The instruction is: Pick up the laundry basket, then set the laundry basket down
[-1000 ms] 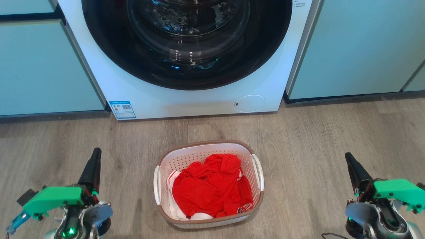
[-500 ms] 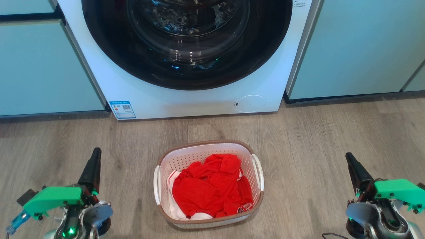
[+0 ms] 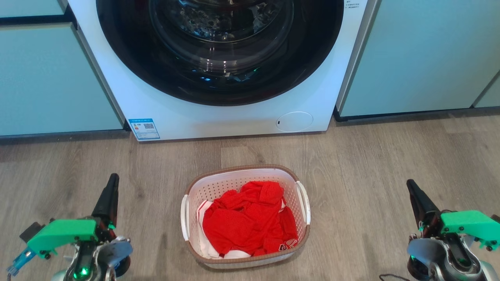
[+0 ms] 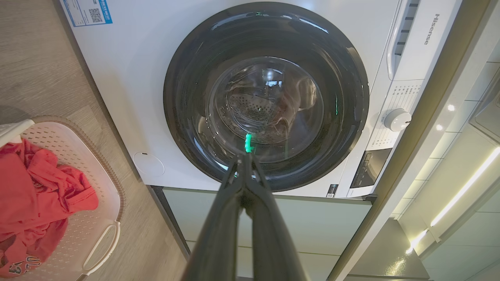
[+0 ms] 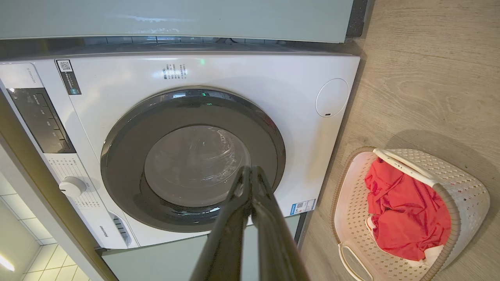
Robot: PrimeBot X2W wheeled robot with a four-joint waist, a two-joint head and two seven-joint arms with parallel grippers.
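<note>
The left gripper (image 3: pixel 112 180) and right gripper (image 3: pixel 410 184) are both pinched together, empty. The laundry basket (image 3: pixel 242 168) sits on the floor (image 3: pixel 363 156) between them, well apart. It is probably light, stiff plastic; grip the side handles (image 3: pixel 304 203).

A white washing machine (image 3: pixel 234 117) (dark round door) stands between pale green cabinets (image 3: pixel 422 54). The floor (image 3: pixel 371 164) is grey wood-grain.

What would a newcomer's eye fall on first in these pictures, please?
The bright red clothing heaped in the laundry basket, on the floor between the left gripper and right gripper, stands out most. Behind it looms the washing machine with its large dark round door.
</note>
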